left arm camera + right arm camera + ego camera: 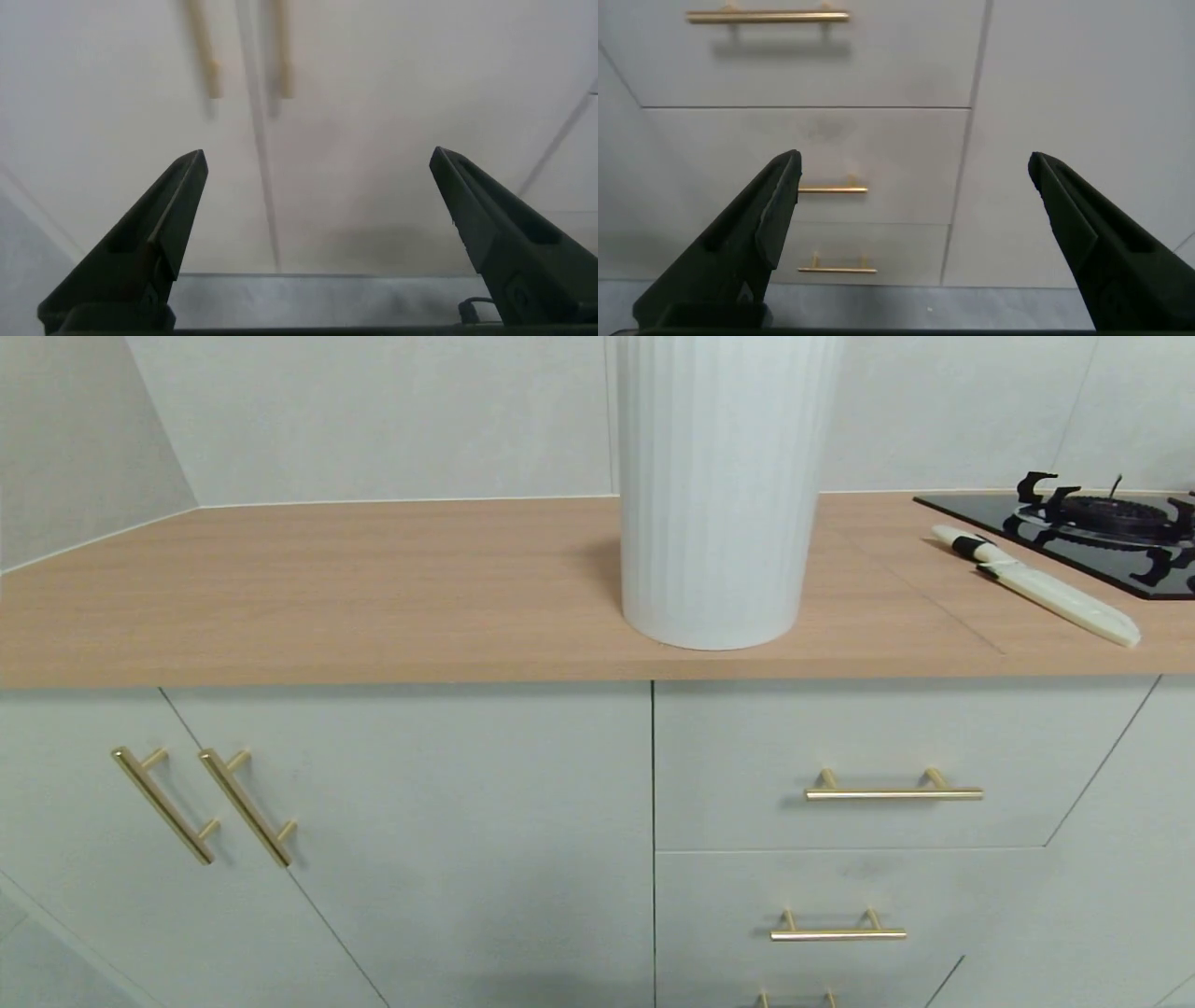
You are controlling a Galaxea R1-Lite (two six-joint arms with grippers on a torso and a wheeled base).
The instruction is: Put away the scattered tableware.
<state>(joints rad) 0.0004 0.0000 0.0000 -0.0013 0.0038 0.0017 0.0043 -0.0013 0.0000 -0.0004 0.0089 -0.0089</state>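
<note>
Both arms are sitting low, facing the cabinet fronts. Left gripper (318, 154) is hanging released, jaws spread wide, nothing between them, pointing at the seam between the two door handles (277, 47). Right gripper (913, 156) is likewise splayed and empty, looking at the drawer stack (813, 140) with its gold bar handles (831, 189).

Reading this as the start of the job: nothing is being held and no pickup is underway. The one loose piece I'm seeing is the knife (1036, 583), lying flat on the countertop (373, 588) on the robot's right. It is lying diagonally, tip toward the front, handle end toward the back, just beside the hob (1092, 537) but not touching it.

The tall white ribbed container (717, 495) is standing upright near the front edge, mid-counter. I'm guessing that is the destination, though a drawer is also possible.

I'm thinking the right arm is the one to use. It needs lifting above the counter lip first, then coming in over the knife and closing across the handle end.

Clearance: the counter overhang is sitting directly above both grippers, so back off before rising. The knife tip is lying near the front edge, so a nudge risks sliding it off. The pan supports are crowding the far side. The left half of the counter is offering wide room. The wall is closing off the back.
</note>
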